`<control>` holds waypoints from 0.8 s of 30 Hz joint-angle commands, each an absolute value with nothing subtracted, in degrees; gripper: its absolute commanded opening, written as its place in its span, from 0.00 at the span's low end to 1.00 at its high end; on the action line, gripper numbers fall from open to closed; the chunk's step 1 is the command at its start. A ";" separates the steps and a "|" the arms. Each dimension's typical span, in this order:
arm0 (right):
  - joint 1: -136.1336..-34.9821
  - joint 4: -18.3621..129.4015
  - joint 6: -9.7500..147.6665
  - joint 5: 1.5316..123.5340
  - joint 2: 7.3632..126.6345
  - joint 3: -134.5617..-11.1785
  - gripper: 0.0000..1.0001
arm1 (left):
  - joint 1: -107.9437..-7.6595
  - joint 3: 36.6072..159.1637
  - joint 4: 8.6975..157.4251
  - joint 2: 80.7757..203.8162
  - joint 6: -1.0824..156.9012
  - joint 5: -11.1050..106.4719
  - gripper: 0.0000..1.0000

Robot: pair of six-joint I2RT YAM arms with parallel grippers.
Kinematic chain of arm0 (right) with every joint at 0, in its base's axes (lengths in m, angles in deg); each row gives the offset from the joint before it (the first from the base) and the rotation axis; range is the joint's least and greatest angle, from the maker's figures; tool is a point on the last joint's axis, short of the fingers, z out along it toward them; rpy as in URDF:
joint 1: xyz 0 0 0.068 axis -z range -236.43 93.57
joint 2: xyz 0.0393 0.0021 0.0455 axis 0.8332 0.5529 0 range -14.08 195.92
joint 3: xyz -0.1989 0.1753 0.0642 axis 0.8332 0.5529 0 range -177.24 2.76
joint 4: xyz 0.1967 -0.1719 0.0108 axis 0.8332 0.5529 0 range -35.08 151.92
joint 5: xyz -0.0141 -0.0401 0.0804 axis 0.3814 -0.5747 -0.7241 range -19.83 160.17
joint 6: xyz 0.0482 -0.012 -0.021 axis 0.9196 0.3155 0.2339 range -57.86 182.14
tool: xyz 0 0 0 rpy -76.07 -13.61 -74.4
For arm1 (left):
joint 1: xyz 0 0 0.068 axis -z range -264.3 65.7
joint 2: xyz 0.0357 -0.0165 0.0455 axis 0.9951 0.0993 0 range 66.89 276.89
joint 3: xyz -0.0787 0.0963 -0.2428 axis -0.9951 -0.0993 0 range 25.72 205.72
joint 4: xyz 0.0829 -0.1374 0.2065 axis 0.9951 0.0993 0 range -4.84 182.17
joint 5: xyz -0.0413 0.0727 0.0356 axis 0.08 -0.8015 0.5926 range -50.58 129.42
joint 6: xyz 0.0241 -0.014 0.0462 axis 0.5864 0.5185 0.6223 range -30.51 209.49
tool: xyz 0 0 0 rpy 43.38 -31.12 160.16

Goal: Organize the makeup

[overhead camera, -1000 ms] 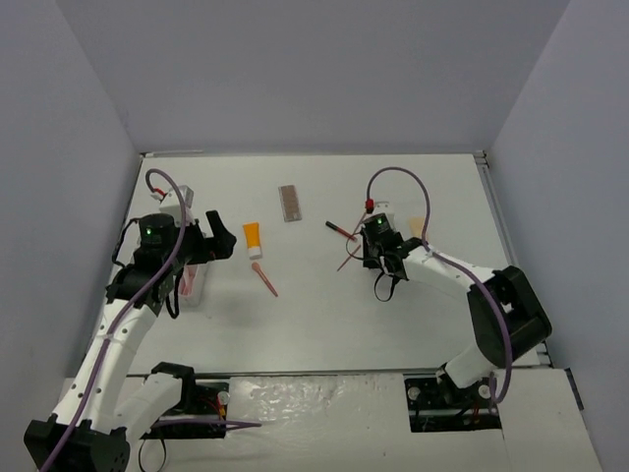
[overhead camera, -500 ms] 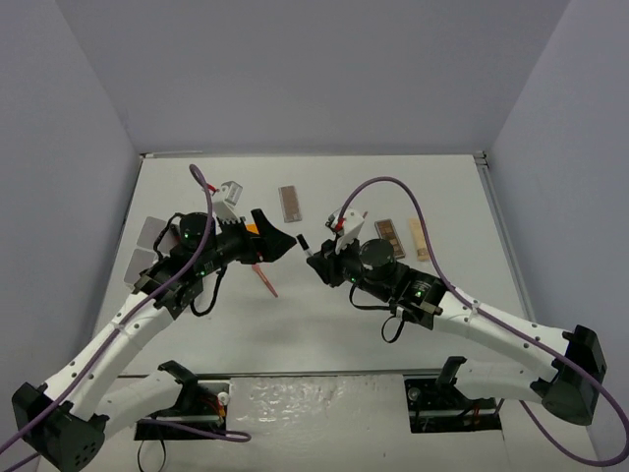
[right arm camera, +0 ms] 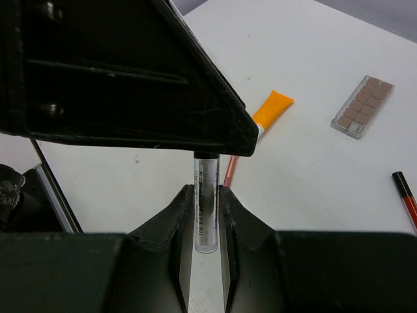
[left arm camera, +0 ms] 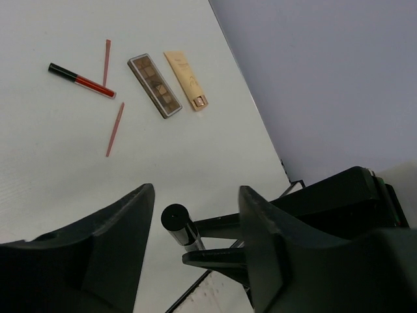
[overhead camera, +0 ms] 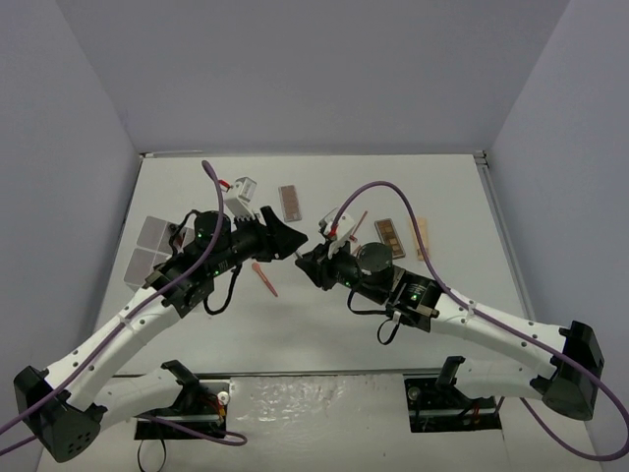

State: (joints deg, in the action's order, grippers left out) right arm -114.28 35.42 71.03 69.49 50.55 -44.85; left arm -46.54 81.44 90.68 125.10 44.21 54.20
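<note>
My right gripper point(right arm camera: 205, 193) is shut on a slim clear tube point(right arm camera: 206, 202) with a black cap point(left arm camera: 174, 218) and holds it above the table's middle. My left gripper point(left arm camera: 195, 215) faces it tip to tip point(overhead camera: 295, 243), open, its jaws on either side of the cap with a gap on both sides. On the table lie an orange tube point(right arm camera: 272, 109), a brown palette point(overhead camera: 290, 203), a second palette point(left arm camera: 154, 85), a beige tube point(left arm camera: 186, 79), a dark-red stick point(left arm camera: 81, 79) and pink sticks point(left arm camera: 115, 128) point(overhead camera: 265, 278).
The white compartment box point(overhead camera: 147, 251) sits at the left, partly under my left arm. Grey walls close in the table on three sides. Purple cables loop above both wrists.
Both arms have swung to the middle and met. The right one carried the clear tube leftward. The left jaws have narrowed around its cap.
</note>
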 commanded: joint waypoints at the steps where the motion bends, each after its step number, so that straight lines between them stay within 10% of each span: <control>1: -114.79 28.20 70.67 69.21 50.70 -46.54 0.03 | -45.27 83.90 86.14 124.90 43.71 52.07 0.40; 9: -114.79 27.59 70.49 69.89 51.72 -46.72 0.16 | -44.49 83.82 87.41 124.92 44.89 50.45 0.00; 18: -114.58 30.20 68.49 73.38 52.69 -47.52 0.82 | -44.57 84.62 96.91 122.16 52.90 36.44 0.00; 24: -113.15 34.45 66.29 77.28 51.12 -46.55 0.94 | -48.51 86.02 103.59 121.74 63.61 18.34 0.00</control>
State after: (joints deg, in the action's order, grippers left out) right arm -114.15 34.57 68.51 73.20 52.99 -44.90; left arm -44.96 81.63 100.44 122.81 54.29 33.64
